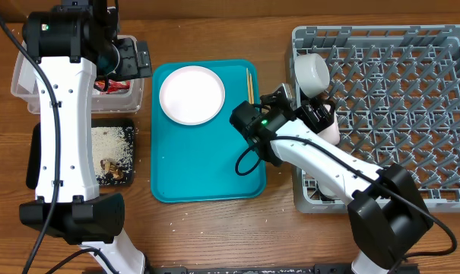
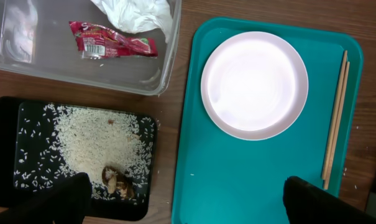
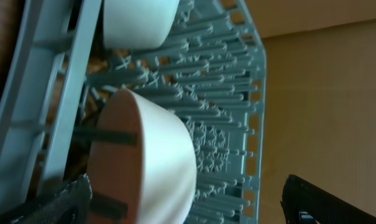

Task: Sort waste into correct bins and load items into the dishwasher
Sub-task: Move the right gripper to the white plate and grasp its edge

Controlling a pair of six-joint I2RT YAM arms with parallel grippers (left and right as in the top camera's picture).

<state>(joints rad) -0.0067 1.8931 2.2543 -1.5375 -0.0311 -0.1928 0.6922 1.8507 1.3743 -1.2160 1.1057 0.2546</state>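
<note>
On the left of the worktop I see the clear tub (image 2: pixel 144 74) with the red wrapper (image 2: pixel 113 40) and tissue (image 2: pixel 138 15), then the black tray (image 2: pixel 7 124) of rice (image 2: pixel 94 137). The teal tray (image 2: pixel 237 174) in the middle carries the pink plate (image 2: pixel 255 84) and the chopsticks (image 2: pixel 335 118). My left end effector (image 2: pixel 184 186) hangs wide open by the tub and holds nothing. At the left wall of the dish rack (image 1: pixel 397 99) a small bowl (image 3: pixel 156 155) stands on its edge beside the white cup (image 1: pixel 312 72), between the widely spread fingers of my right end effector (image 3: pixel 186 186), which does not clamp it.
</note>
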